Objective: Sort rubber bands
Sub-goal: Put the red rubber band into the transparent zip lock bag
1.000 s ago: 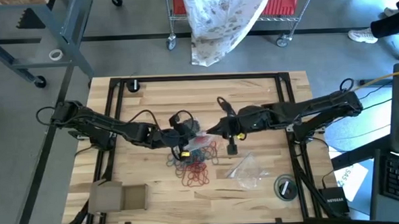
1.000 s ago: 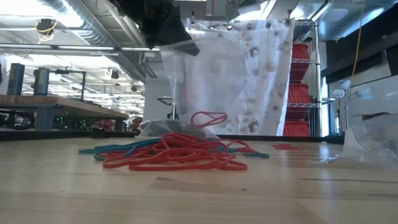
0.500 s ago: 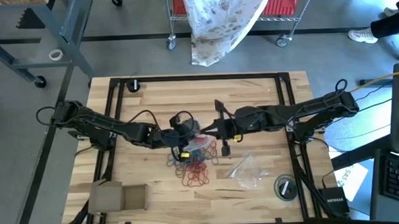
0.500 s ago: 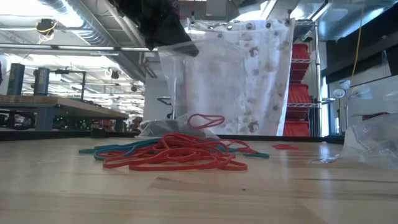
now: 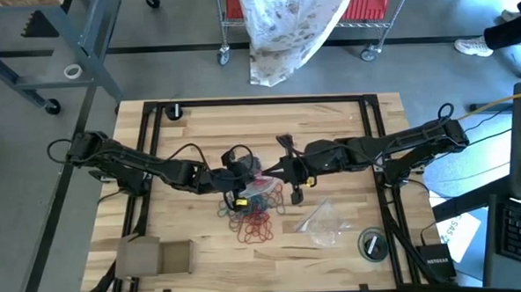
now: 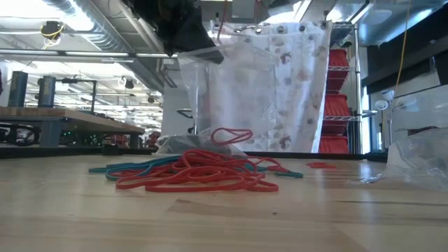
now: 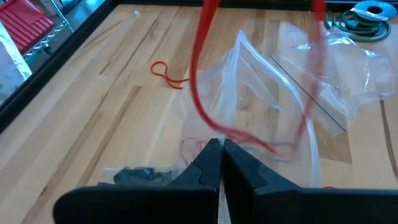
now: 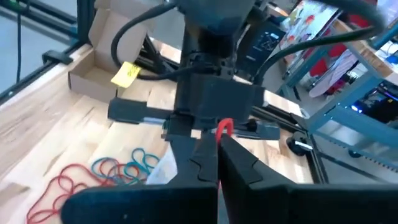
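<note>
Both grippers meet mid-table above the band pile [image 5: 256,215]. Left gripper [image 7: 219,163] is pinched shut on a clear bag [image 7: 292,87], right gripper [image 8: 217,155] looks clamped on a red band [image 8: 222,128], I think.

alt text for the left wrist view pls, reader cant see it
The left claw, fingers shut, pinches the edge of a clear plastic bag above the wooden table, with a red rubber band hanging blurred in front of the bag. Another red band lies on the wood beyond, and dark bands sit inside a second bag near the fingers.
</note>
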